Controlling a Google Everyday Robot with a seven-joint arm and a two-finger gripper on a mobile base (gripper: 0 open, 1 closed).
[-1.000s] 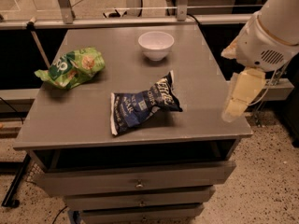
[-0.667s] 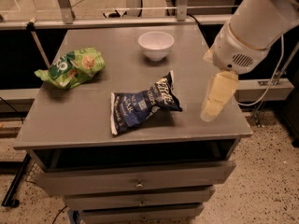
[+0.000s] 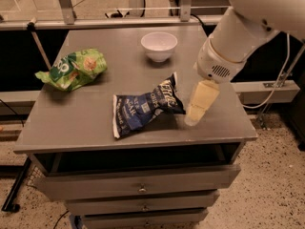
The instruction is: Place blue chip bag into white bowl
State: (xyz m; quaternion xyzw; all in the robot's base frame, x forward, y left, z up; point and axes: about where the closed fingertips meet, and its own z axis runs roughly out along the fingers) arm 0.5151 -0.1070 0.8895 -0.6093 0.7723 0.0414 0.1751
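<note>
The robot's tool [image 3: 194,118] is hanging close over the surface [image 3: 86,123], just beside the end of the blue chip bag [image 3: 143,109] that is pointing toward the white bowl [image 3: 159,46]. The bag is lying flat mid-surface, its long axis running diagonally from the front edge toward the bowl, which is sitting well apart beyond it. Whether the tool is standing apart or together cannot be told.

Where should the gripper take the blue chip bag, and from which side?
Probably the crumpled right end of the blue chip bag, which seems raised off the table while the rest lies flatter. Come from the right, where the gripper hovers just beside that end.
</note>
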